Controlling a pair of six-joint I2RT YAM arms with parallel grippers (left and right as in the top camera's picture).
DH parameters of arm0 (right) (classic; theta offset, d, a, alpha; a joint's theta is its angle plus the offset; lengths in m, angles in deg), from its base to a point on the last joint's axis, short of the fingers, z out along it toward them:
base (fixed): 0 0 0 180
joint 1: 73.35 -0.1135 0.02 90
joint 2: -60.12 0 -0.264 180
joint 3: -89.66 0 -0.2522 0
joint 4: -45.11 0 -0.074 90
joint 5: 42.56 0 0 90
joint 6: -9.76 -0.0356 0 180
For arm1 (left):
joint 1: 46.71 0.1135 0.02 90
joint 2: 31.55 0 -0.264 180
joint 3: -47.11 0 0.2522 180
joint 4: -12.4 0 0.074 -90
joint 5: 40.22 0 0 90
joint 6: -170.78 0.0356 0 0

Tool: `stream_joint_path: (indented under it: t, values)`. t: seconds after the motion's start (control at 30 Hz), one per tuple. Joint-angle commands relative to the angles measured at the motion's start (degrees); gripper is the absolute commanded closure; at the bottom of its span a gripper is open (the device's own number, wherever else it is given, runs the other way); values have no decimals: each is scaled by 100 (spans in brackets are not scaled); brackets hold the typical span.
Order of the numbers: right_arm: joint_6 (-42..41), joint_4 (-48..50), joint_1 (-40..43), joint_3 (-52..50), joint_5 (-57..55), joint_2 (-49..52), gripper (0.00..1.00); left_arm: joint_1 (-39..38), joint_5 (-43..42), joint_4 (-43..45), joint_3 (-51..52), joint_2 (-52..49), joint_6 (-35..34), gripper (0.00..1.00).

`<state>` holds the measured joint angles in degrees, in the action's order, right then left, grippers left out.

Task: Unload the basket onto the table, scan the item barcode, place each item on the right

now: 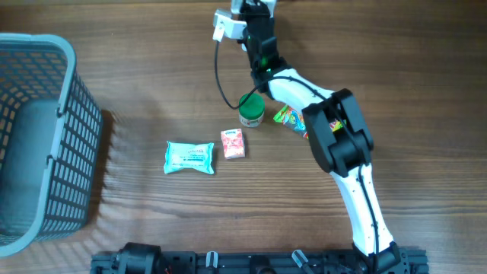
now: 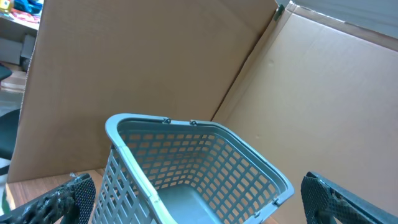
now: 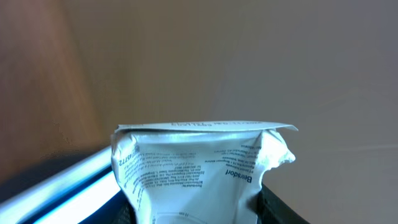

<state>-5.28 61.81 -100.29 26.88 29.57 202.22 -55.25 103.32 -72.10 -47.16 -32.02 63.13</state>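
Note:
In the right wrist view my right gripper (image 3: pixel 196 214) is shut on a crinkled white packet (image 3: pixel 193 165) with black print, which stands up between its dark fingers (image 3: pixel 280 208). From overhead, the right arm reaches to the far edge of the table, with the gripper (image 1: pixel 257 23) beside a white device (image 1: pixel 227 27) that has a black cable. No barcode on the packet is clear to me. My left gripper (image 2: pixel 199 208) is open with nothing between its fingers, held level, short of a grey-blue basket (image 2: pixel 186 168). The left gripper is out of the overhead view.
On the table lie a green-lidded jar (image 1: pixel 251 111), a colourful packet (image 1: pixel 289 116), a small red box (image 1: pixel 233 143) and a pale teal pack (image 1: pixel 189 157). The basket (image 1: pixel 46 53) stands at the left edge. Cardboard walls stand behind it.

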Motion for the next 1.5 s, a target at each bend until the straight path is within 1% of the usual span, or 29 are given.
stream_joint_path:
  t: [0.0,0.07,0.1,0.2,0.27,0.3,0.33,0.4,0.5,0.57,0.6,0.63,0.7,0.73,0.77,0.87,0.93,0.97,1.0,1.03,1.07,1.1,1.13,1.17,1.2,1.23,1.3,1.4,1.47]
  values:
    - [-841,-660,435,96,-614,-1237,61,-26,13,13,4,11,55,0]
    - [-1473,-1285,780,96,-994,-1727,60,-26,13,13,4,11,55,0]
    - [-1731,-1646,1049,96,-1241,-1950,57,-26,13,13,4,11,55,0]
    - [-2592,-2673,1987,96,-1633,-2251,57,-26,11,13,4,11,55,0]
    - [-3668,-4050,2977,63,-1309,-2236,57,-26,11,13,4,11,55,0]
    - [-4153,-4634,3427,-24,-776,-2227,57,-26,11,11,4,11,55,0]
    - [-4518,-4946,3882,-170,-289,-2216,58,-26,11,13,4,11,55,0]
    - [-4992,-5095,4603,-380,129,-2129,58,-26,11,13,4,11,55,0]
    - [-5189,-5149,5571,-717,466,-1921,57,-26,13,13,4,11,55,0]
    - [-5598,-5191,6054,-863,826,-1777,57,-26,13,11,4,11,55,0]
    - [-5753,-5215,6249,-935,1073,-1725,54,-26,11,13,4,11,55,0]
    - [-5890,-5243,6457,-1008,1294,-1692,39,-26,11,13,4,11,55,0]
    - [-6179,-5283,6728,-1019,1351,-1729,26,-26,11,11,4,11,52,0]
    - [-6360,-5322,6837,-946,1458,-1867,16,-26,11,11,4,11,55,0]
    - [-6459,-5357,6883,-876,1672,-2013,1,-26,11,11,4,11,55,0]
    - [-6922,-5364,6852,-713,2839,-3021,0,-26,13,13,4,11,55,0]
    - [-7853,-5761,6616,-713,4063,-3912,0,-26,13,13,4,11,55,0]
    - [-8026,-5995,6481,-713,4518,-4109,0,-26,11,11,4,11,55,0]
    - [-8105,-6454,6207,-715,5209,-4319,0,-26,13,13,4,11,55,0]
    - [-7965,-7007,5812,-715,5633,-4406,0,-26,11,11,4,11,55,0]
    - [-7390,-7556,5348,-726,5781,-4406,0,-26,13,13,4,11,55,0]
    - [-6557,-7973,4828,-811,5700,-4365,0,-26,13,13,4,11,55,0]
    - [-5941,-8236,4435,-896,5506,-4321,0,-26,13,11,4,11,55,0]
    - [-5309,-8502,3960,-1005,5058,-4253,0,-26,11,11,4,11,55,0]
    - [-4743,-8620,3335,-1147,4013,-4122,0,-26,11,13,4,11,55,0]
    - [-4704,-8623,2999,-1231,3416,-4041,0,-26,11,13,4,11,55,0]
    - [-4181,-8459,2382,-1471,2815,-3880,0,-26,11,13,4,11,55,0]
    - [-3746,-8319,2026,-1552,2680,-3646,0,-26,11,13,4,11,55,0]
    - [-3744,-8251,1928,-1602,2730,-3445,0,-26,13,13,4,11,55,0]
